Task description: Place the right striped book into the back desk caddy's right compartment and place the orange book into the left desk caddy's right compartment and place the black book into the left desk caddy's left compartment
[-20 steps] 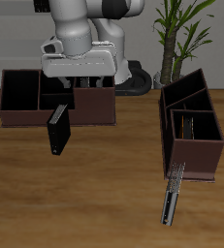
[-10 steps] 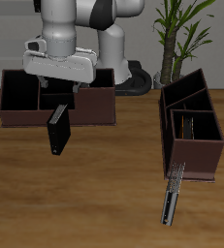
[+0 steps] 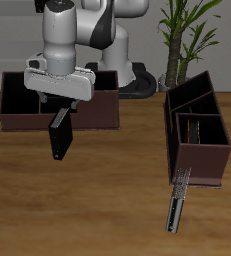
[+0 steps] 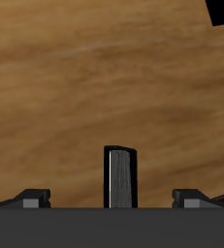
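Overhead, spread fingers (image 4: pixel 112 197) flank the unlabelled black book (image 3: pixel 60 135), gripping nothing.

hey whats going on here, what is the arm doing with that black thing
A simulated Franka arm has its gripper hanging right above the black book, which stands upright on the table in front of one desk caddy. In the wrist view the jaws are wide apart on either side of the book's top edge, not touching it. A striped book stands on the table in front of the other desk caddy, which already has a book standing in one compartment.
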